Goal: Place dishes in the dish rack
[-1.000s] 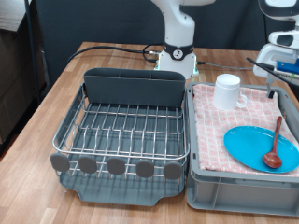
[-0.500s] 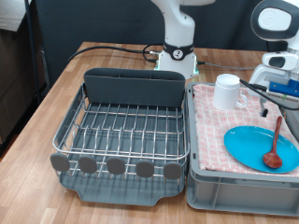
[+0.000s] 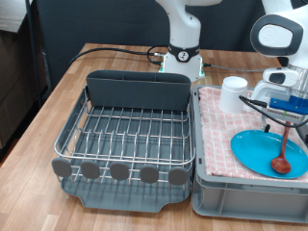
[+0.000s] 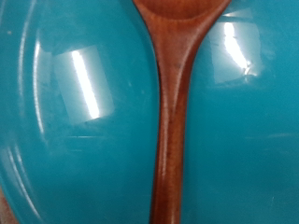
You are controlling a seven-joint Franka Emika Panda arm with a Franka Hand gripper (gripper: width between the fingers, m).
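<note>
Exterior view shows a wooden table (image 3: pixel 58 96) of warm brown planks, with a dark panel and a black chair-like shape behind its far-left corner. On it stands the dish rack (image 3: pixel 125 135), a dark grey tray with a silver wire grid, a tall grey cutlery box (image 3: pixel 138 89) along its far side and round grey knobs (image 3: pixel 118 170) along its near edge. Nothing lies on the grid.

Just beside the rack, at the exterior view's right, sits a grey crate (image 3: pixel 245 197) lined with pink checked cloth (image 3: pixel 217 130). In it the white mug (image 3: pixel 234 93) stands upside down near the far end, and the light-blue plate (image 3: pixel 265 154) lies flat near the front. The reddish-brown wooden spoon (image 3: pixel 281 154) rests on the plate, bowl toward the front and handle running up toward the arm.

The robot's white base (image 3: pixel 183 38) rises beyond the rack, a black cable trailing from it across the table. The arm reaches in from the upper right, and the pincer (image 3: pixel 279 108) hangs low over the crate, right above the spoon's handle; it is wide open.

Wrist view fills with the plate's glossy surface (image 4: pixel 75 112), bright window-like reflections on it, and the spoon (image 4: pixel 173 121) lying along the middle. No fingers show there.
</note>
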